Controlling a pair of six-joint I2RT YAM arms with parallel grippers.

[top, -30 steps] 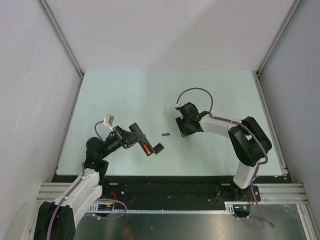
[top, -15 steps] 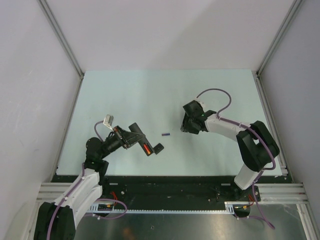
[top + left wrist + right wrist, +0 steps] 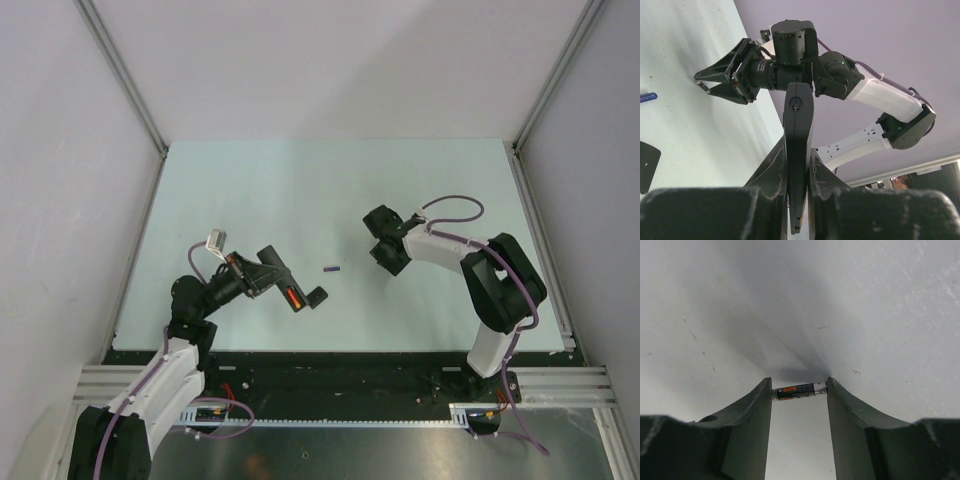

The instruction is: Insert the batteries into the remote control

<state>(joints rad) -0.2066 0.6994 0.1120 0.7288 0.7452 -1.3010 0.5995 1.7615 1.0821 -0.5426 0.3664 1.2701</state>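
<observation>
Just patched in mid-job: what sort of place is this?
Probably a lab test cell: a pale table boxed in by plain white panels on aluminium rails, with two arms bolted at its edge.

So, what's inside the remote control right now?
One red battery shows in the remote control's open bay; the rest of the bay is too small to make out.

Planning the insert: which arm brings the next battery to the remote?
Right. The right gripper pinches a dark battery end to end; the left gripper is shut on the remote control.
</observation>
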